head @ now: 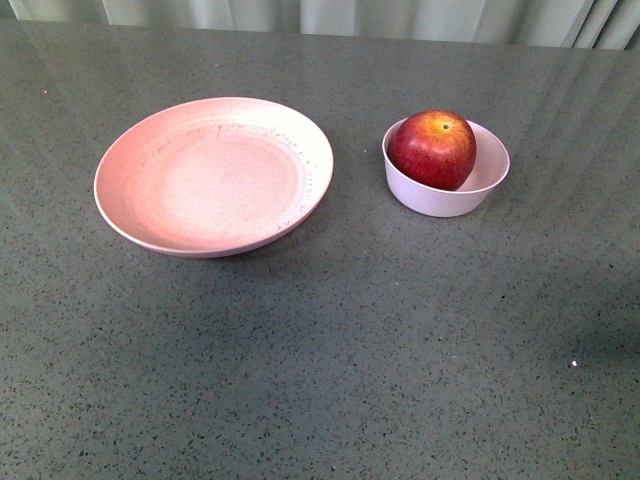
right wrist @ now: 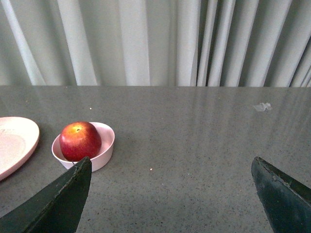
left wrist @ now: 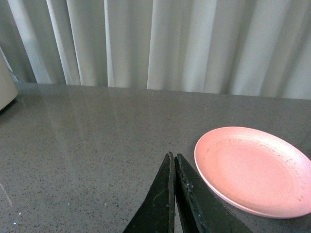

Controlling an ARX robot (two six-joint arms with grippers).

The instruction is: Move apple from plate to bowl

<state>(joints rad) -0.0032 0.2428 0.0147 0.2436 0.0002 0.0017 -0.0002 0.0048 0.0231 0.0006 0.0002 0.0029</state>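
The deep red apple [head: 433, 148] sits inside the small pale pink bowl [head: 478, 190] at the right of the table; the right wrist view also shows the apple [right wrist: 79, 140] in the bowl [right wrist: 104, 148]. The wide pink plate [head: 213, 175] lies to the bowl's left with nothing on it. Neither arm shows in the front view. My left gripper [left wrist: 174, 156] is shut, its tips above the table beside the plate [left wrist: 252, 170]. My right gripper [right wrist: 171, 167] is wide open and holds nothing, back from the bowl, the apple beyond one dark finger [right wrist: 63, 199].
The grey speckled table [head: 320, 360] stretches around both dishes. Pale curtains [right wrist: 155, 41] hang behind its far edge. A small crumpled scrap [right wrist: 263, 107] lies on the table far from the bowl. A pale object's corner [left wrist: 6, 87] shows at the edge of the left wrist view.
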